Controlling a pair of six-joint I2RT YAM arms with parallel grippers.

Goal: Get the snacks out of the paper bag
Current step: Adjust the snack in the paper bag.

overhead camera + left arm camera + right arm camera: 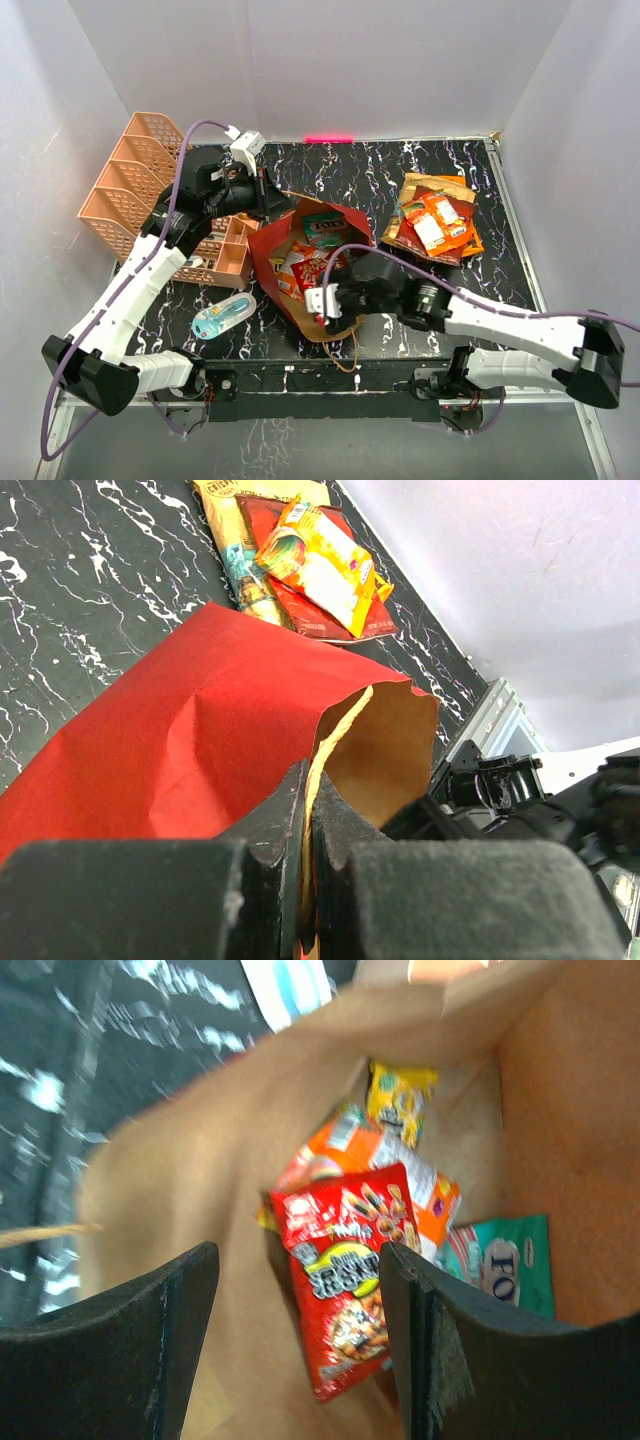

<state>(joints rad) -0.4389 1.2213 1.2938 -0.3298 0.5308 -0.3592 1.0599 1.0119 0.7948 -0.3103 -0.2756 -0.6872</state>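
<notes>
**Item:** paper bag (268,250), red outside and kraft inside, lying on the black marbled surface (370,170) with its mouth gaping toward the arms.

**Left claw** (308,800): clamped on the bag's twisted paper handle, propping the mouth open.

**Right claw** (297,1260): jaws apart and empty. It is poked into the mouth and framing the red packet (345,1280). Whether it touches the packet, I cannot tell.

**Contents seen inside:**
- the red packet on top
- an orange packet (340,1155) under it
- a teal pack (505,1260) beside it
- a small yellow pack (400,1095) deeper in

**Already out:** a pile of packets (435,220) on the surface, well apart from the bag on its right.

**Step in hand, by my reckoning:** partway through, reaching for the next snack.

**Next move calls for:** settling the open jaws over the red packet, closing on it alone, and drawing it out through the mouth without snagging the kraft wall.
</notes>
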